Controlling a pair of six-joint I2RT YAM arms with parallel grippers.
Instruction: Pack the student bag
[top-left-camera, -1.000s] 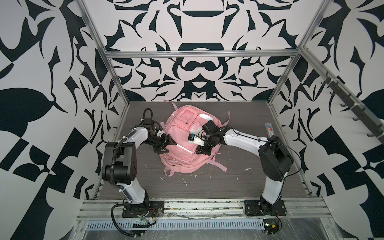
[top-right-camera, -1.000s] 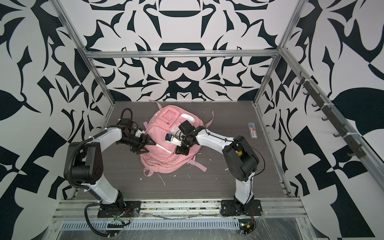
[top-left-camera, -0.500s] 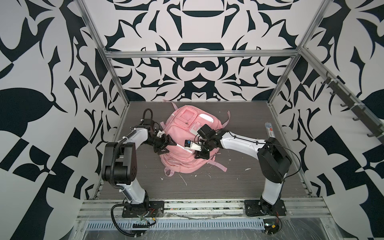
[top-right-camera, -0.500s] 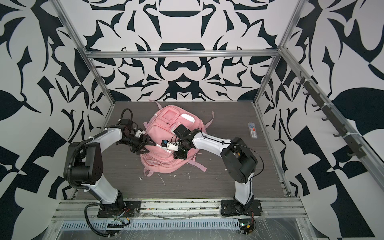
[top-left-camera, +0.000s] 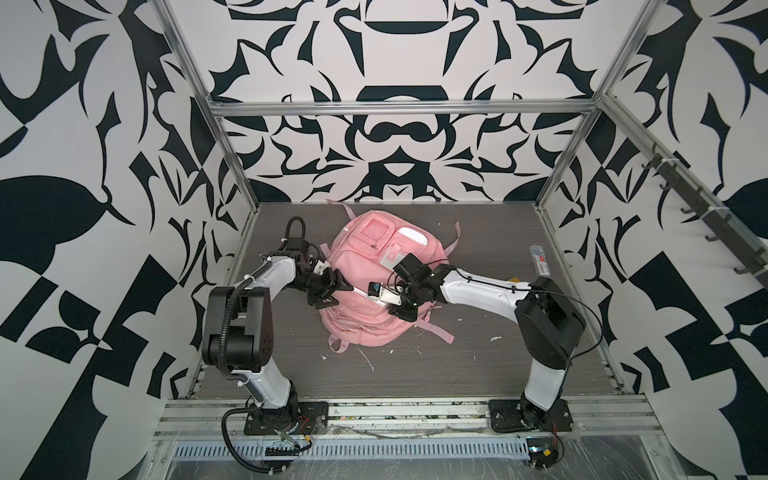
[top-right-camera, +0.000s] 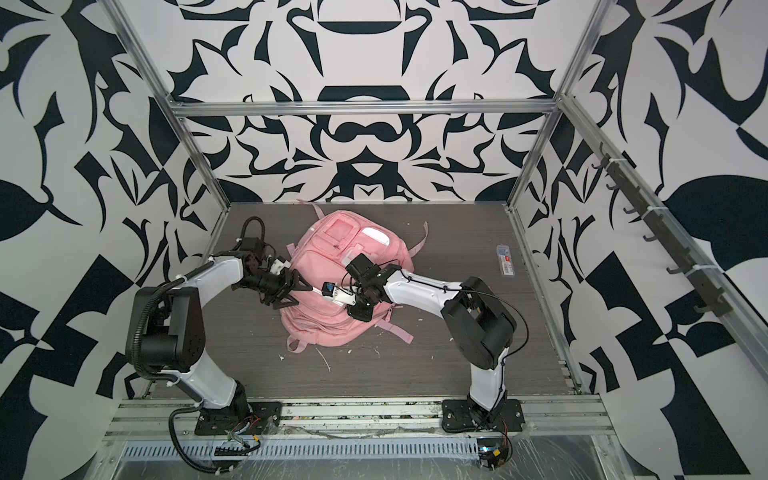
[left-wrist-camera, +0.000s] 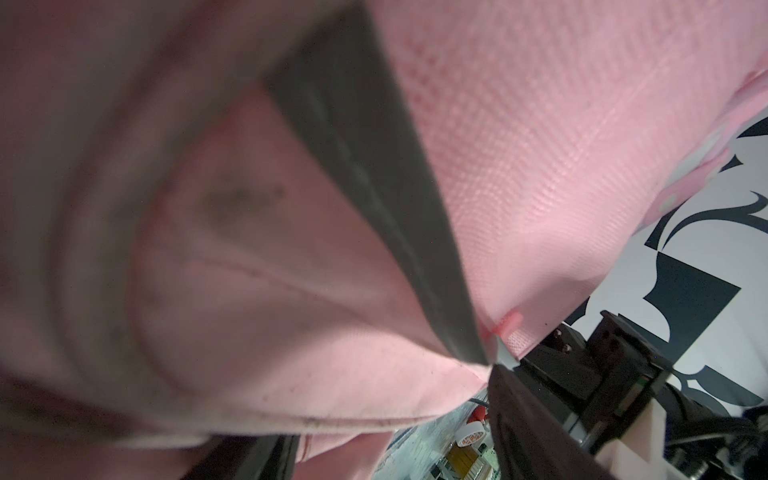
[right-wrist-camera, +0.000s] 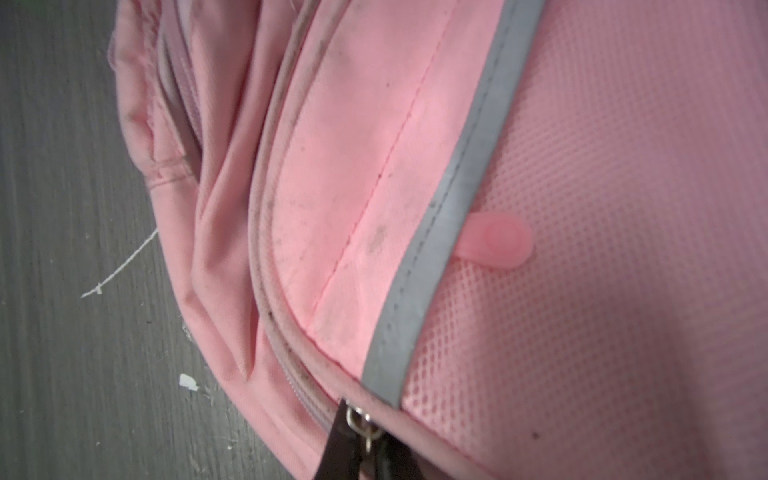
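Bag (top-left-camera: 365, 266) lies face-up mid-desk (top-left-camera: 478, 365), nearer the back edge. Right pincer (right-wrist-camera: 359, 453) is clamped tight on the zip pull (right-wrist-camera: 360, 417), likely to run the zip. Left pincer (top-left-camera: 332, 292) is spread wide against the bag's left side, seemingly bracing it. An actual grip? Can't tell.

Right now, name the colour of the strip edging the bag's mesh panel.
Grey strip, clearest in right wrist view.
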